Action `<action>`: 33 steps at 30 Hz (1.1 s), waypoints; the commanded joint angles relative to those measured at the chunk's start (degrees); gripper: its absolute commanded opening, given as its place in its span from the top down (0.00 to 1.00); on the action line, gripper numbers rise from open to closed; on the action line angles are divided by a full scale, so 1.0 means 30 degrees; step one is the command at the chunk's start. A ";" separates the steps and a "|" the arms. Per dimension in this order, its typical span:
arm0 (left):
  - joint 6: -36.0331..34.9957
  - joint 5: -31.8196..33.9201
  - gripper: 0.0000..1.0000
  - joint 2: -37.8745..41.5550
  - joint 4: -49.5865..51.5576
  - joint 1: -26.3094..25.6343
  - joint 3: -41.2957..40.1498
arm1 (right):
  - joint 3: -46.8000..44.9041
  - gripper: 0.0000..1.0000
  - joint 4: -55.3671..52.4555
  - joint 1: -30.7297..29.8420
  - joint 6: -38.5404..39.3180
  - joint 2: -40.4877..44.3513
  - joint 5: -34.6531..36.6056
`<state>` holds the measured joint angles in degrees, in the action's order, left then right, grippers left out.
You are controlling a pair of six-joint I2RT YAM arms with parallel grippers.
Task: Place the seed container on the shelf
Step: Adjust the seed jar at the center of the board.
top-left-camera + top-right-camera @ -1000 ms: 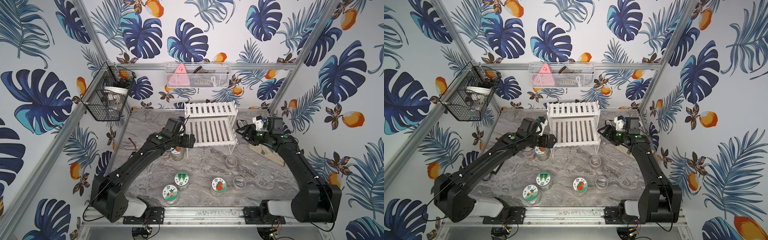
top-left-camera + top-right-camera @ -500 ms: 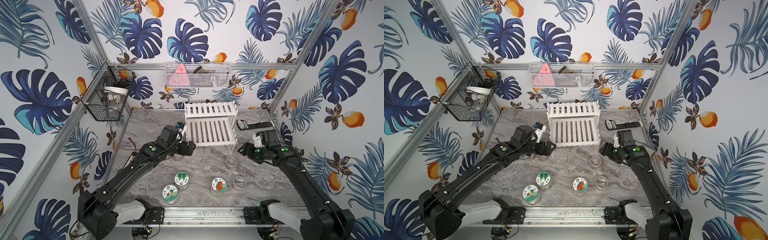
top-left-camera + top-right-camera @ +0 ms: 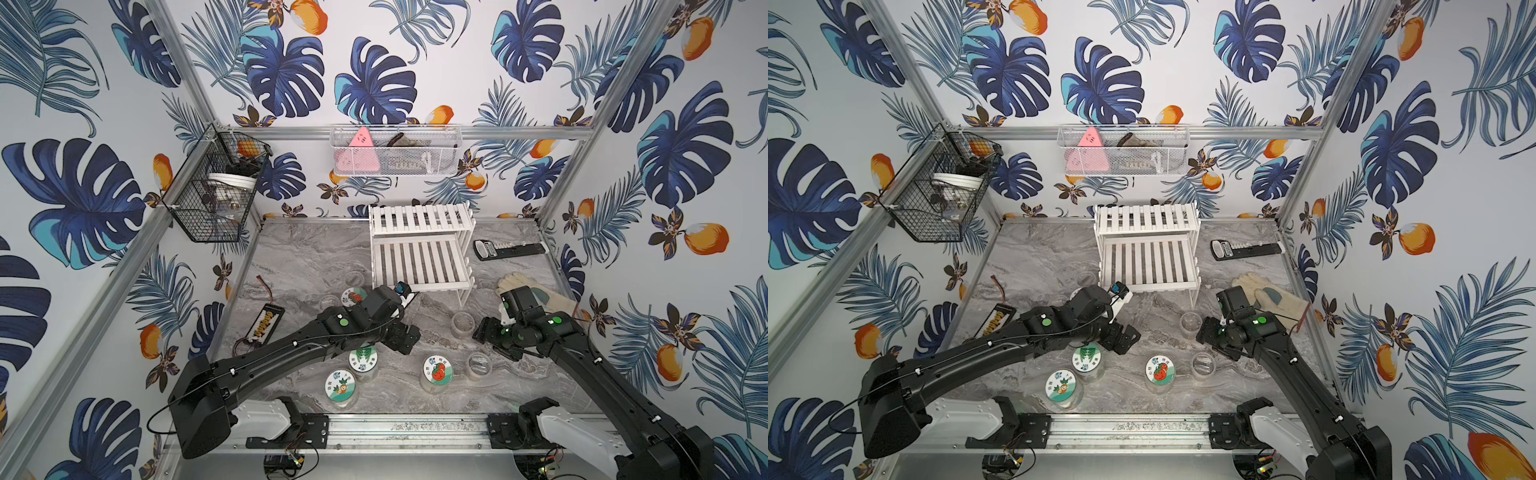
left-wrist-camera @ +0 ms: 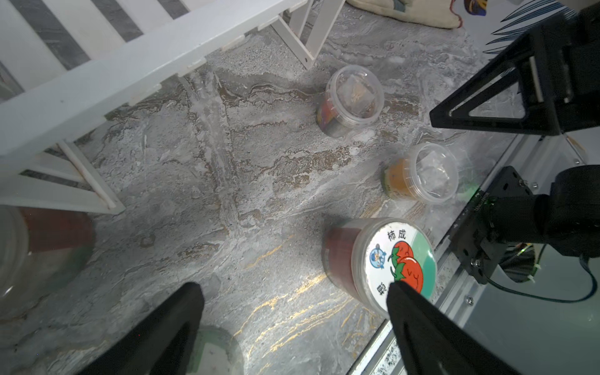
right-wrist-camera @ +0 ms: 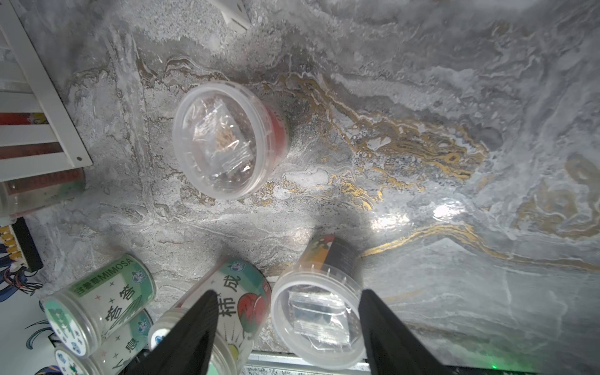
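I confirm both jaw sets stand open and empty. The clear-lidded seed tub (image 5: pixel 319 319) sits upright on the tabletop (image 5: pixel 422 97), framed between the fingertips of the right gripper (image 5: pixel 289 293). The left gripper (image 4: pixel 293 285) is farther off. The shelf (image 3: pixel 419 257) is bare.

The shelf (image 3: pixel 419 253) is white-painted slats, matt and smooth. The tabletop (image 3: pixel 307 266) looks like grey marbled stone with gold veins, faintly glossy. At 5 o'clock of the shelf, a seed container (image 3: pixel 462 323) is clear shiny plastic. The glove (image 3: pixel 517 281) is rough cream cloth.
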<state>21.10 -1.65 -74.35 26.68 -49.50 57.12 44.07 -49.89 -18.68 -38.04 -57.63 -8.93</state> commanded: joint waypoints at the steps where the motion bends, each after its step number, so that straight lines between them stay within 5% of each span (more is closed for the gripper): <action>1: 0.0738 0.2883 0.02 0.0011 0.0382 -0.0084 0.0289 | 0.0160 0.26 0.1270 -0.0015 0.0466 -0.0323 -0.0775; 6: 0.1382 0.8696 0.01 0.1982 0.2507 0.0249 0.0724 | 0.1625 0.25 0.1385 -0.0015 0.2072 -0.0743 -0.0869; 8: 0.1664 0.9448 0.01 0.3273 0.2964 0.1481 0.0764 | 0.1958 0.25 0.1561 -0.0015 0.2322 -0.0464 -0.0702; 11: 0.1711 0.7212 0.01 0.4309 0.3197 0.5630 0.0952 | 0.2121 0.25 0.2001 -0.0015 0.2412 -0.0107 -0.0883; 15: 0.1293 0.3207 0.02 0.1199 0.4532 1.0074 0.3244 | 0.2293 0.25 0.2303 -0.0044 0.2324 -0.0011 -0.1243; 19: 0.0734 0.1509 0.01 -0.3626 0.5262 1.1116 0.6244 | 0.2420 0.25 0.2726 -0.0095 0.2786 0.0688 -0.2035; 22: 0.0833 0.2456 0.01 -0.6793 0.6122 1.1326 0.8506 | 0.2385 0.24 0.3275 -0.0117 0.3052 0.1639 -0.2599; 33: 0.0717 0.0476 0.01 -1.3322 0.5282 1.2571 1.2458 | 0.2025 0.19 0.3643 -0.0132 0.3276 0.2250 -0.2737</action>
<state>24.23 2.50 -112.20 42.68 -11.92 92.86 50.46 -40.49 -19.00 -29.10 -50.61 -16.51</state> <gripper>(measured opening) 0.987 0.806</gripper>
